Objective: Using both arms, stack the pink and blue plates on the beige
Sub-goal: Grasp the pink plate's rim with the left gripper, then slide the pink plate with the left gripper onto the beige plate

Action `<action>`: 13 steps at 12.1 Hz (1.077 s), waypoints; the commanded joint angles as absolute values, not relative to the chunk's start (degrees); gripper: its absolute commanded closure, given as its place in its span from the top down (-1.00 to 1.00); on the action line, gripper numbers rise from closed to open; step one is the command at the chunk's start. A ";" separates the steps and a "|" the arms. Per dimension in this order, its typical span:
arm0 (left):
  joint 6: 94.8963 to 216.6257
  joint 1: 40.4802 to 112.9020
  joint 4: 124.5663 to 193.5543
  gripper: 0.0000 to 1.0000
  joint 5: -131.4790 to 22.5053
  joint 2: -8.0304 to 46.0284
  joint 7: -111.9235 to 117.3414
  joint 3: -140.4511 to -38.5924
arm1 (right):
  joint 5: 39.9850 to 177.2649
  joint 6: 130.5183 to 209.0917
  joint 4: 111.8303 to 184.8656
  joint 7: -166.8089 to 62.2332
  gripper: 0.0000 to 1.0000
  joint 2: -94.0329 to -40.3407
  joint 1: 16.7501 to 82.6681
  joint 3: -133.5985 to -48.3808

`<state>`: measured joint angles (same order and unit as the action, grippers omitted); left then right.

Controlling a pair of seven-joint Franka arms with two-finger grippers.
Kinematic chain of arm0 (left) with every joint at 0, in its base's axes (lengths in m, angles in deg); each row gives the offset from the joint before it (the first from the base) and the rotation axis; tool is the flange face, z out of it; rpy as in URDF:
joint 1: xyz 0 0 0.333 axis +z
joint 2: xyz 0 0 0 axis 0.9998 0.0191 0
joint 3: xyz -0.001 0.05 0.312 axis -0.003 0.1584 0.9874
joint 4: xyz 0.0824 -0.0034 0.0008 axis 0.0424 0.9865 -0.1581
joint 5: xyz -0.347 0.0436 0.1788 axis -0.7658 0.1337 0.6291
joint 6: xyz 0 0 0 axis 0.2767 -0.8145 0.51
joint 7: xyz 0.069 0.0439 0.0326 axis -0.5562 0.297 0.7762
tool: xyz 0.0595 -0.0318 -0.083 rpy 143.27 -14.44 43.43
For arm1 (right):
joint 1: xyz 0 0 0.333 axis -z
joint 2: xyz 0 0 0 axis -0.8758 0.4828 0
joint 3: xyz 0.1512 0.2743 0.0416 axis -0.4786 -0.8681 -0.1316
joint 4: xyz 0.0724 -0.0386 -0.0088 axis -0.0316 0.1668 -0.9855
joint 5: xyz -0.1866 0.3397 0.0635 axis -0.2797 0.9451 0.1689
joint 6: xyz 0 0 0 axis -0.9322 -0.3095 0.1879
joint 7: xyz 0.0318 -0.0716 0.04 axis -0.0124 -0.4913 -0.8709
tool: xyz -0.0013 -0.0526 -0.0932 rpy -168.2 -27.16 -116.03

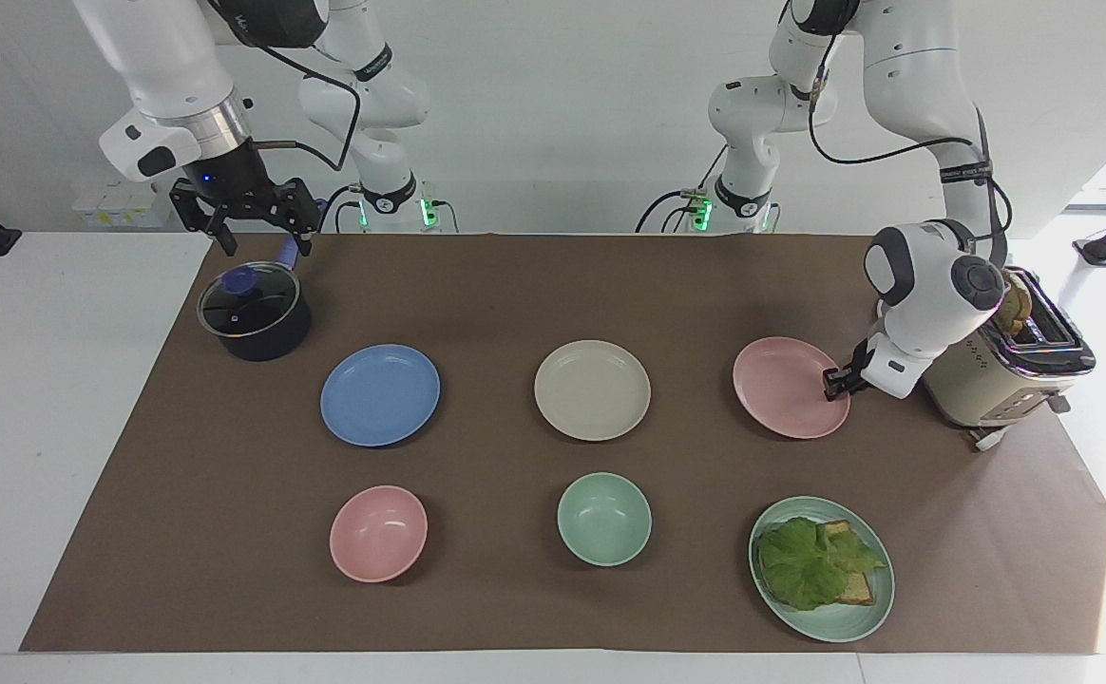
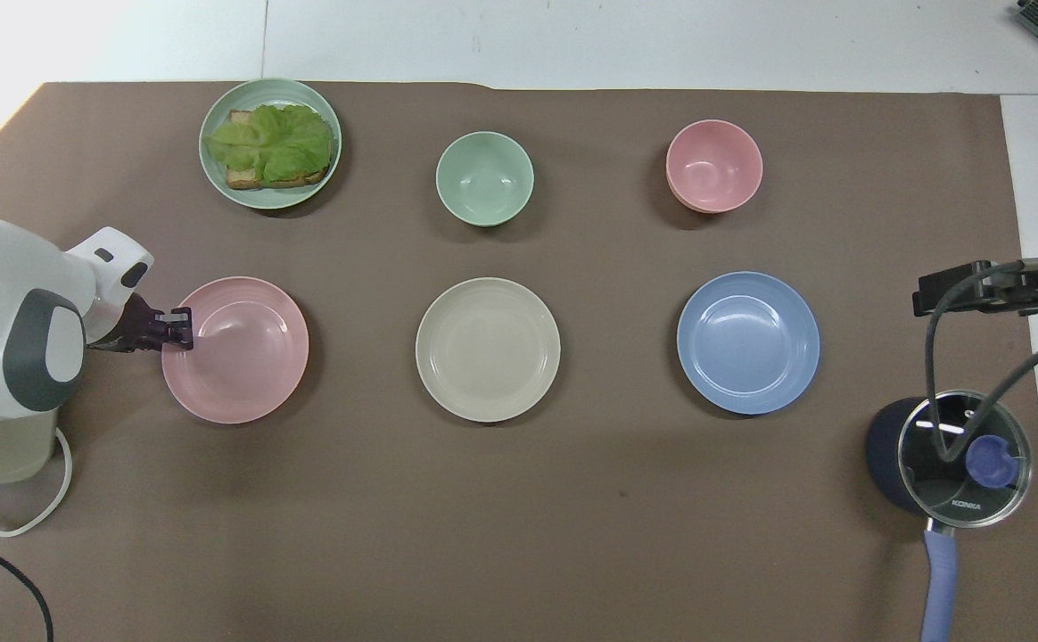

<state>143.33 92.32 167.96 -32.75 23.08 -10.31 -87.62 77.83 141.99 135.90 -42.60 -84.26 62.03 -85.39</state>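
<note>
**Left gripper pinched on the pink plate's rim; right arm waited over the saucepan**

The left gripper (image 1: 836, 384) sat low at the edge of the pink plate (image 1: 786, 385), its fingers drawn together onto the rim at the side toward the toaster (image 1: 1000, 380). The plate lay on the brown mat (image 1: 553, 285) toward the left arm's end of the table, and whether it was lifted off the mat at all could not be told. In the overhead view the same gripper (image 2: 176, 325) overlapped the plate's (image 2: 238, 352) rim.

The beige plate (image 1: 592, 389) lay flat mid-table, bare, with the blue plate (image 1: 380, 394) beside it toward the right arm's end; all three plates stood in one row, well apart from each other.

The right gripper (image 1: 254, 223) hung with its fingers spread wide and held nothing, above the lidded dark saucepan (image 1: 254, 313) near the mat's corner at the right arm's end. That arm waited.

Along the mat's edge farthest from the robots stood a pink bowl (image 1: 378, 533), a green bowl (image 1: 604, 519), and a green plate (image 1: 857, 617) carrying lettuce on bread (image 1: 814, 562).
</note>
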 commanded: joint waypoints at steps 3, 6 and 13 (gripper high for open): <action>136.76 91.99 164.40 -1.00 -31.81 23.18 -9.83 -87.90 | 79.27 141.59 135.91 -43.50 1.00 -84.37 62.72 -85.55; 124.29 90.41 156.85 -1.00 -31.99 22.83 -9.83 -87.99 | 79.27 141.59 136.18 -43.50 1.00 -84.46 62.72 -85.46; 118.00 87.59 153.22 -1.00 -38.31 19.92 4.87 -96.65 | 79.27 141.59 136.27 -43.59 1.00 -84.55 62.72 -85.37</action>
<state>118.82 88.40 153.66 -37.65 20.96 -2.82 -92.76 77.83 141.99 136.06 -42.60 -84.25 62.03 -85.37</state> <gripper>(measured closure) 0.938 0.000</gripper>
